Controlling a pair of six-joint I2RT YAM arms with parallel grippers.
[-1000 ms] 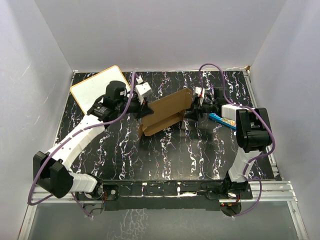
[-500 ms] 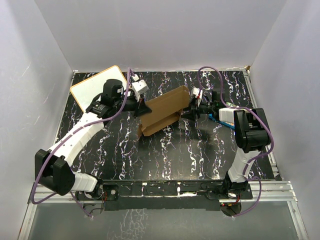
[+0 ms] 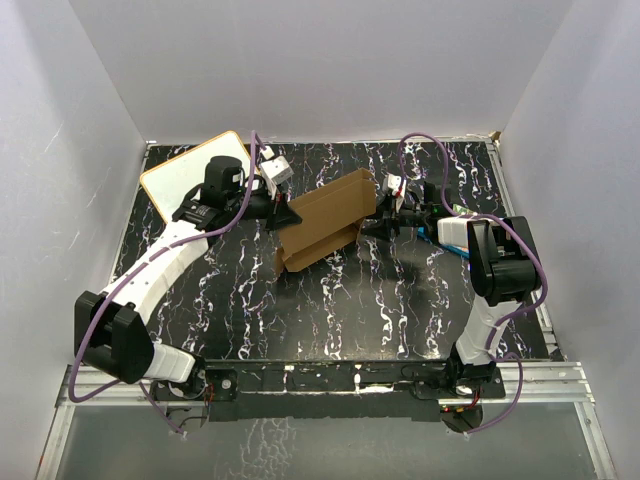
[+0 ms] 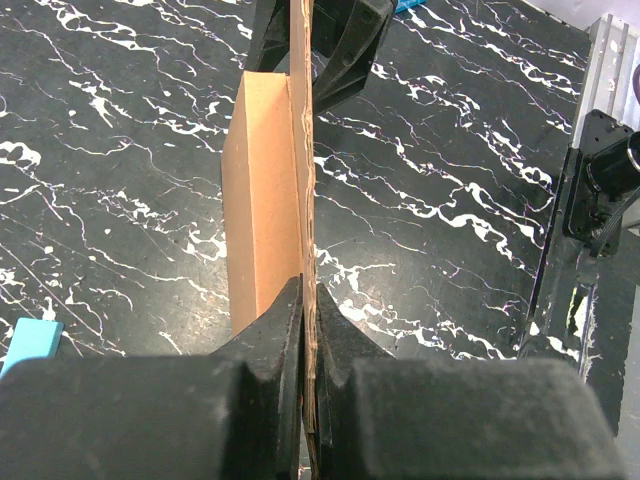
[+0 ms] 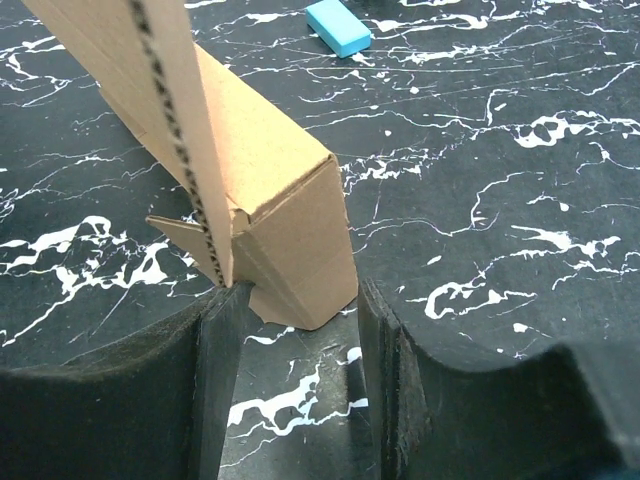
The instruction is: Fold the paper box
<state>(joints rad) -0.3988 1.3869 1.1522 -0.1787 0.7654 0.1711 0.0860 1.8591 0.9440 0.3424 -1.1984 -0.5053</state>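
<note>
The paper box is a brown cardboard blank, partly folded, tilted up from the mat in the middle. My left gripper is shut on the upright panel's left end; in the left wrist view the fingers pinch the cardboard edge, and the paper box runs away from them. My right gripper is open at the box's right end. In the right wrist view the gripper stands with its jaws apart, the corner of the paper box just ahead of the gap and the panel's edge touching the left fingertip.
A white board with an orange rim lies at the back left. A blue printed box sits by the right arm. A small blue block lies on the mat beyond the cardboard. White walls close in three sides.
My left gripper has barely moved, and the box's tilt looks about the same. My right gripper has shifted left toward the box's right end.
</note>
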